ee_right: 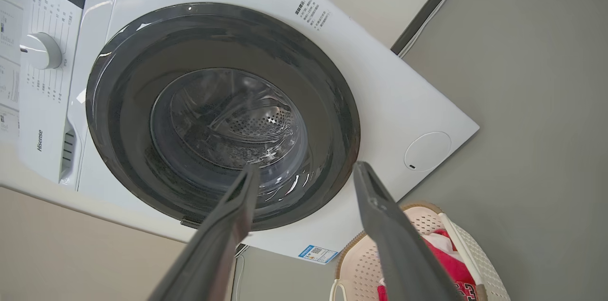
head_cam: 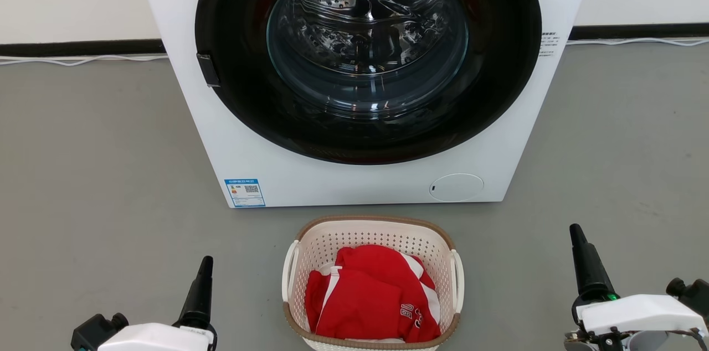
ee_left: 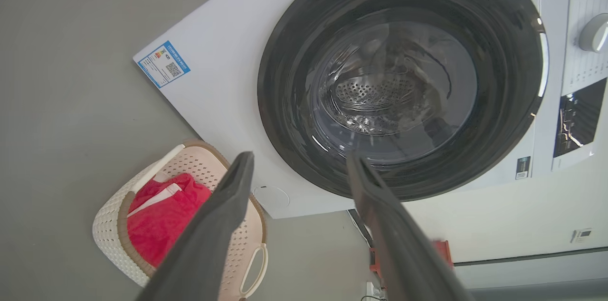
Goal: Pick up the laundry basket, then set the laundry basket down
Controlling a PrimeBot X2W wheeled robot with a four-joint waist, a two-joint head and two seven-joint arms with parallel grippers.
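At 12 o'clock in the head view, a white washing machine on the grey floor, its dark round door facing out. Near it at 6 o'clock, with a strip of floor between, the laundry basket, resting flat on the floor: cream and perforated, brown rim, one white handle at 9 o'clock and another at 3 o'clock, a crumpled red garment inside. Off at 9 o'clock of the basket, the left gripper; off at 3 o'clock, the right gripper. Both well apart from the basket, holding nothing, pointing toward the machine. Jaws spread on both, plain along the fingers in the left wrist view and likewise in the right wrist view. By the look of it, pick-up not yet begun, approach the step in hand. Next move likely calling for both arms swinging inward and lower, one to each side handle, then closing together for a level lift, keeping the garment in.
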